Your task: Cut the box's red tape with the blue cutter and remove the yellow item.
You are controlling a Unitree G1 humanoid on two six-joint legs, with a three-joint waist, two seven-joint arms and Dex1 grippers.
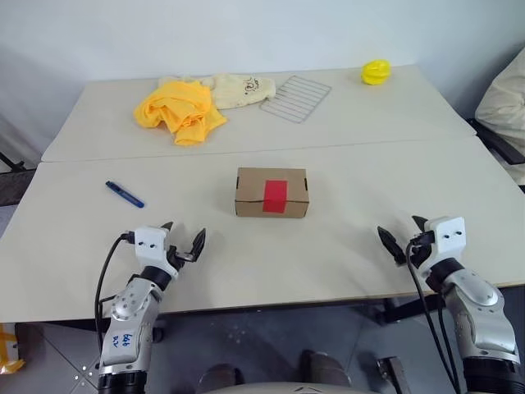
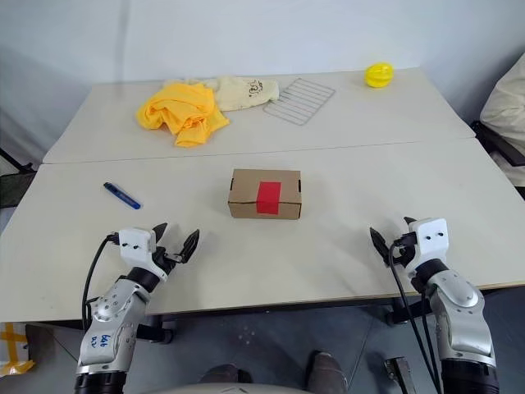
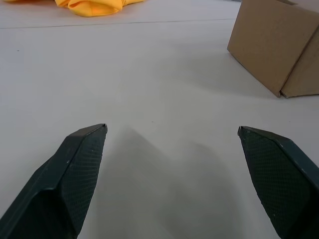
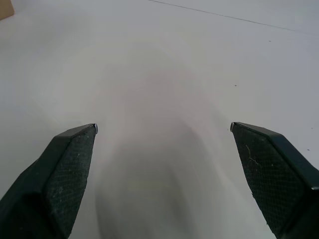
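Observation:
The box [image 1: 271,192] is a small brown carton, shut, in the middle of the white table [image 1: 344,263]. The red tape [image 1: 275,195] runs over its lid and down its near side. The blue cutter [image 1: 124,194] lies flat to the box's left, ahead of my left gripper [image 1: 184,236]. That gripper hovers open and empty over the table's near edge, with the box's corner [image 3: 276,45] ahead to its right. My right gripper [image 1: 402,234] is open and empty near the front right, over bare table. The yellow item is hidden.
On the far table lie a crumpled yellow cloth [image 1: 179,108], a cream cloth [image 1: 239,89], a wire rack [image 1: 296,98] and a bright lemon-yellow round object [image 1: 376,71]. A seam [image 1: 246,152] joins the two tables. A pale bundle [image 1: 504,98] sits beyond the right edge.

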